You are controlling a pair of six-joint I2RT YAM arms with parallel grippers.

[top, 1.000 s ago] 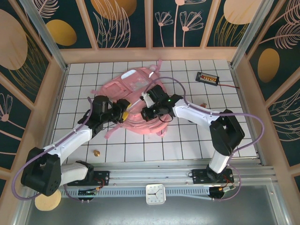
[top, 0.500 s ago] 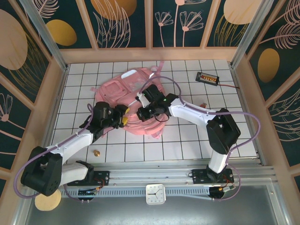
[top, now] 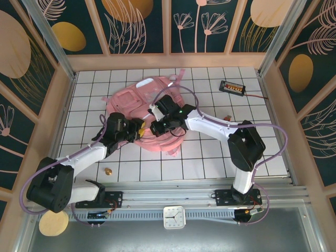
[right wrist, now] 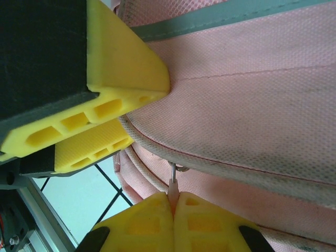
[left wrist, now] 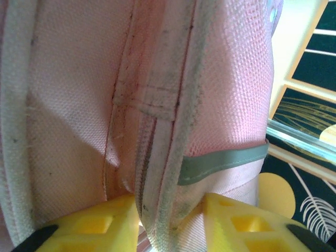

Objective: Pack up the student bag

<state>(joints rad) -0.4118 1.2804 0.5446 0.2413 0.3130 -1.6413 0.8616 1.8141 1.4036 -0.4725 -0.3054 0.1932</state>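
Observation:
The student bag [top: 131, 100], a big pale pink backpack, lies in the middle of the tiled table. My left gripper [top: 140, 132] is at its near edge. In the left wrist view its yellow fingers [left wrist: 89, 227] are closing from both sides on a fold of the bag's white-piped zipper seam [left wrist: 163, 173]. My right gripper [top: 155, 127] is just to the right of it, shut on the small pink zipper pull [right wrist: 172, 193], whose metal loop hangs from the bag's edge [right wrist: 252, 105]. The left gripper's yellow fingers [right wrist: 113, 68] show close by in the right wrist view.
A small black device [top: 232, 87] with a red wire lies at the back right. A small brown object [top: 108, 171] sits near the front left, and another small piece [top: 228, 117] is right of the bag. Wooden walls [top: 168, 61] ring the table.
The left gripper's jaws are closing on the bag's seam. The right gripper has shifted a little to the left.

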